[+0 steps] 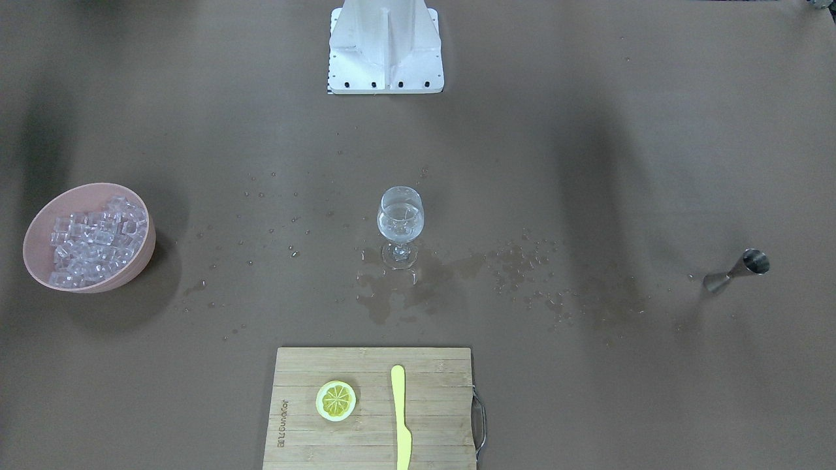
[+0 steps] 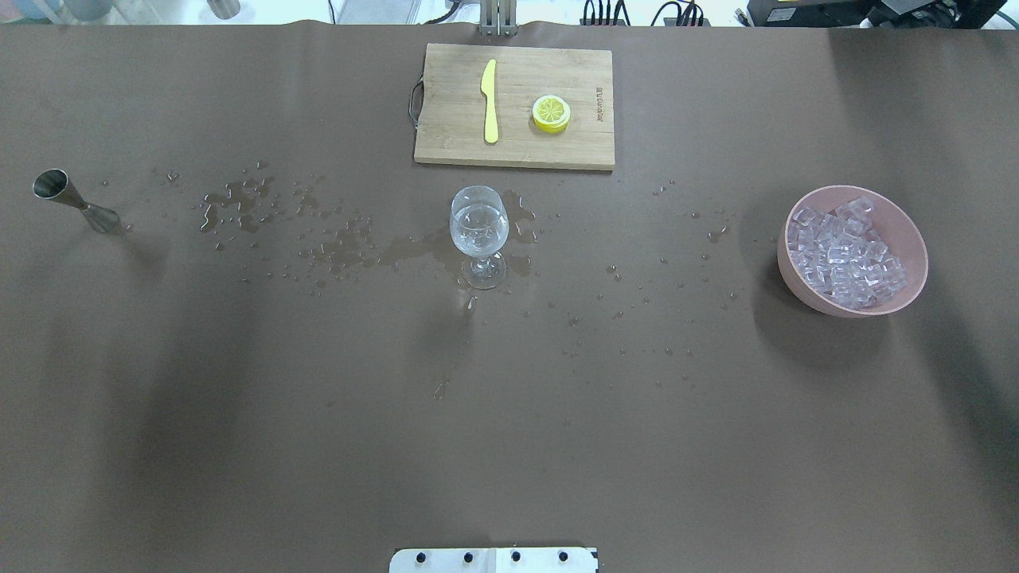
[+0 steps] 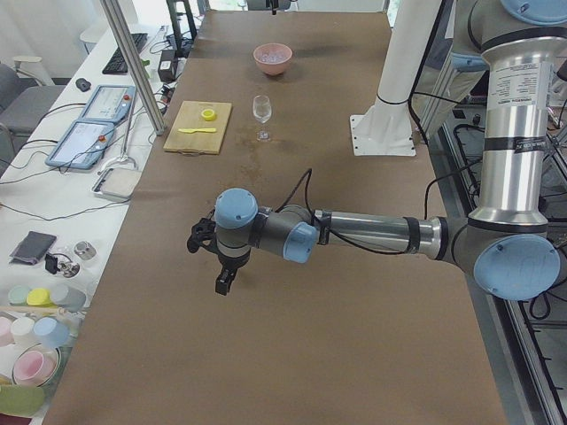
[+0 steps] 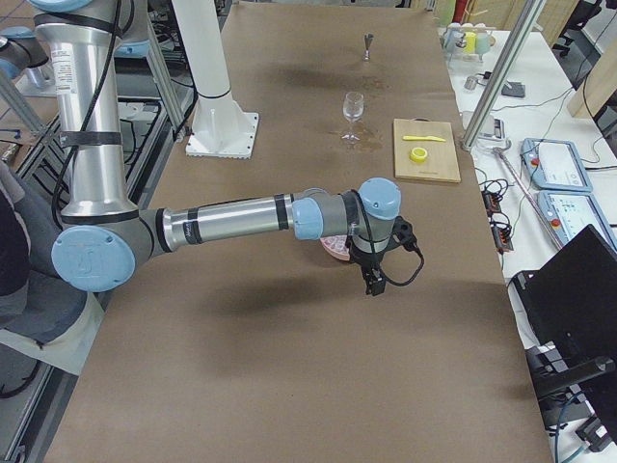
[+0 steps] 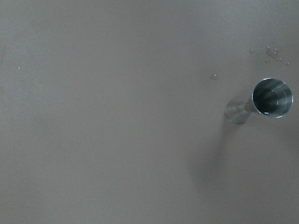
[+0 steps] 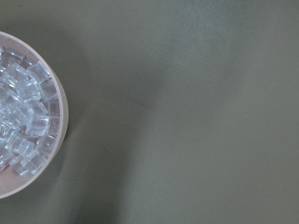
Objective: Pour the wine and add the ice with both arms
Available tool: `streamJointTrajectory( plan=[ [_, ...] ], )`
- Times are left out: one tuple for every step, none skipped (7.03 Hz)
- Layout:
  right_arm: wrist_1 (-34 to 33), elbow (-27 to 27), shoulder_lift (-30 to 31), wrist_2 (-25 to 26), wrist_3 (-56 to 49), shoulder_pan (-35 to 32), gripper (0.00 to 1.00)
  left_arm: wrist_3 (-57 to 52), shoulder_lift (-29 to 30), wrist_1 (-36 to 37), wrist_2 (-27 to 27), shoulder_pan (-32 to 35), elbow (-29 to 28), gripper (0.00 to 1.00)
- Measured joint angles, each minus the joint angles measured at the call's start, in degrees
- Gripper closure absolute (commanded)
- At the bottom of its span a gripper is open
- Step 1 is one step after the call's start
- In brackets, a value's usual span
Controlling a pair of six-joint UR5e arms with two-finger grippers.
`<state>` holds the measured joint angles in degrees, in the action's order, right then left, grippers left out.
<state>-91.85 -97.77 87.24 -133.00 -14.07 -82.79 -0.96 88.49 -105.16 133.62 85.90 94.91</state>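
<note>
A clear stemmed wine glass (image 1: 400, 225) stands at the table's middle and holds clear wine; it also shows in the overhead view (image 2: 478, 235). A pink bowl (image 2: 907, 231) full of clear ice cubes (image 2: 844, 251) stands on my right side. A steel jigger (image 2: 76, 203) stands on my left side. My left gripper (image 3: 223, 283) hangs high over the table near the jigger (image 5: 261, 100). My right gripper (image 4: 371, 285) hangs high beside the bowl (image 6: 58, 121). Both show only in the side views, so I cannot tell if they are open or shut.
A wooden cutting board (image 2: 446, 135) at the far edge carries a yellow lemon slice (image 2: 551, 113) and a yellow knife (image 2: 489, 99). Wet patches and drops (image 2: 342, 247) lie around the glass. The white pedestal (image 1: 385, 52) stands at my base.
</note>
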Motion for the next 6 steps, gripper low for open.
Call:
streamJointTrajectory(
  plan=[
    [0.0, 0.0, 0.0, 0.0, 0.0, 0.0, 0.0, 0.0, -0.6, -0.8, -0.2, 0.0, 0.5, 0.02],
    [0.0, 0.1, 0.0, -0.1, 0.0, 0.0, 0.0, 0.1, -1.4, -1.6, -0.3, 0.0, 0.9, 0.02],
    [0.0, 0.1, 0.1, 0.0, 0.0, 0.0, 0.0, 0.2, -1.6, -2.7, -0.2, 0.0, 0.6, 0.02],
    [0.0, 0.2, 0.3, 0.0, 0.0, 0.0, 0.0, 1.0, -1.6, -4.7, -0.2, 0.0, -0.5, 0.02],
    [0.0, 0.4, 0.7, 0.3, 0.0, 0.0, 0.0, 3.7, -1.4, -7.4, -0.1, -0.1, -1.2, 0.02],
    [0.0, 0.6, 1.1, 1.2, 0.0, 0.0, 0.0, 6.7, -1.2, -10.7, -0.1, -0.5, -1.5, 0.02]
  ],
)
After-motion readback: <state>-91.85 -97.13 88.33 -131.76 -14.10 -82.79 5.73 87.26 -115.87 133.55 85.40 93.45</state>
